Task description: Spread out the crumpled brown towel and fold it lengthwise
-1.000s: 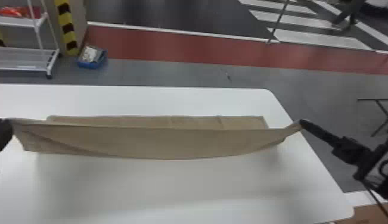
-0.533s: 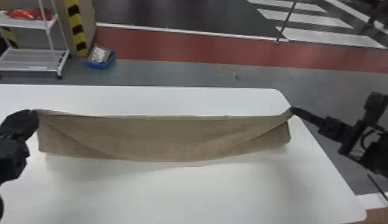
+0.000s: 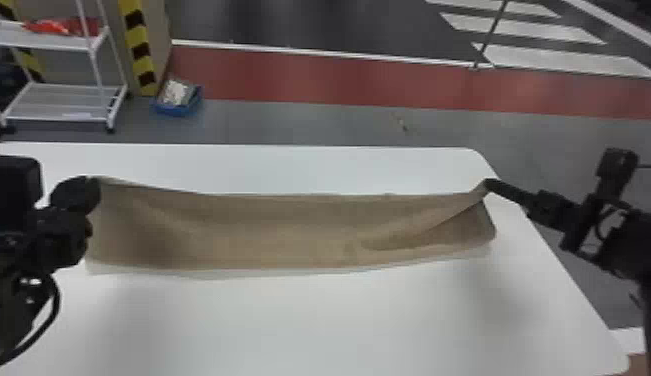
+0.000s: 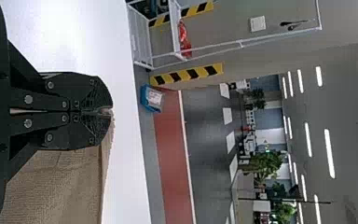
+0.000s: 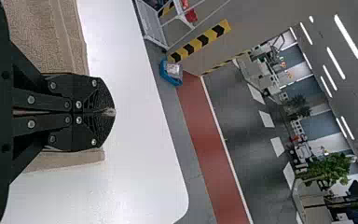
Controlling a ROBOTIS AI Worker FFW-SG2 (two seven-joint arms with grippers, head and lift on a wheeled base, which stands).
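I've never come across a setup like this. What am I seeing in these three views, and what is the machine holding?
This is a robot with two black arms. The head view looks forward and down from its head; each wrist view comes from a camera on one arm, shown turned sideways. A long brown cloth towel stretches across the smooth white table. The black left gripper is shut on one upper corner, and the black right gripper on the other. Behind, on the floor, are a white wire-shelf rack and a small blue bin.
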